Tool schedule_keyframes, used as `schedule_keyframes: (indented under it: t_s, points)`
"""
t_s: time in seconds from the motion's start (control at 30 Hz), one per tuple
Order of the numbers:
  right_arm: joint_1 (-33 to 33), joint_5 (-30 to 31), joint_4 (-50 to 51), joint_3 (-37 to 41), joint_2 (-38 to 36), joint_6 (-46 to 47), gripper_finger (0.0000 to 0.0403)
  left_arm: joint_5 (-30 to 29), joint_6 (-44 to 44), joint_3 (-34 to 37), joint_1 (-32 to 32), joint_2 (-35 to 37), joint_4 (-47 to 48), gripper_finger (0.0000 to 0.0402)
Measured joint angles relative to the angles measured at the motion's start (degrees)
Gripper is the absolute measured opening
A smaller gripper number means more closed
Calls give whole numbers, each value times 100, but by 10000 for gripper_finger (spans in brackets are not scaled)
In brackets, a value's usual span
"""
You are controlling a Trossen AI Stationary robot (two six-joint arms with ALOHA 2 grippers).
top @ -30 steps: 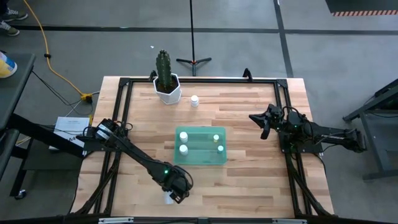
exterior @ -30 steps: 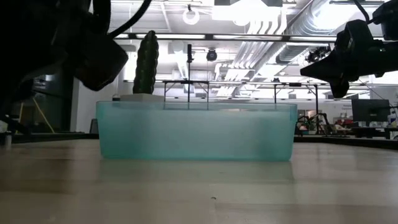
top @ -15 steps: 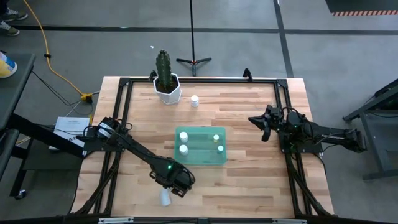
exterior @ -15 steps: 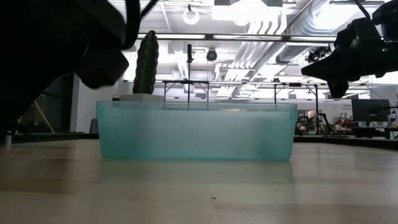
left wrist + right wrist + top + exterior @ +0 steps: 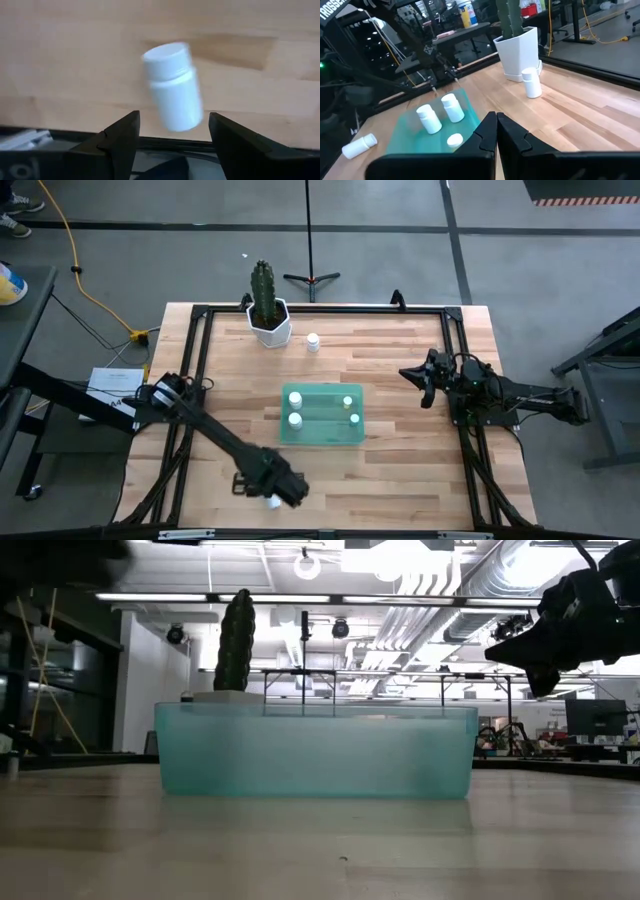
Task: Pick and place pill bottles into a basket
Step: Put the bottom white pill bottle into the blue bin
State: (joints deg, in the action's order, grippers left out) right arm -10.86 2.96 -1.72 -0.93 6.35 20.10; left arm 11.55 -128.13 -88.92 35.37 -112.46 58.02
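Left gripper (image 5: 170, 137): jaws apart, above fallen white pill bottle (image 5: 173, 86) at table's near edge, outside green basket (image 5: 321, 436). Bottle looked light, rigid, slick, roll-prone; you should grip mid-body. Right gripper (image 5: 424, 377): jaws together, idle.

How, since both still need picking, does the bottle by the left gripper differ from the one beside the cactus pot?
The bottle by the left gripper lies on its side; the bottle beside the cactus pot stands upright. The first is at the table's near edge, below open fingers; the second toward the far side, unattended. Both are white, capped, outside the basket.
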Motion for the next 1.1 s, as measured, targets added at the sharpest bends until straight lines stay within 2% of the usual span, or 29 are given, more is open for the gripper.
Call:
schedule_keyframes:
  t_s: [0.1,0.27,0.57,0.73,1.1]
  points:
    - [-2,2,7,0,0,-103,0,-156,-646,29,161,0,-146,270]
    - [-2,2,17,0,0,-108,0,-477,-944,55,79,-34,-197,270]
    - [-2,-8,44,-4,-13,-108,0,-378,-974,63,-147,-462,-403,270]
    - [-2,-33,57,-7,-44,-109,0,-27,-950,61,-158,-833,-720,270]
    - [-2,0,66,-9,-39,-110,0,25,-675,42,-268,-938,-881,267]
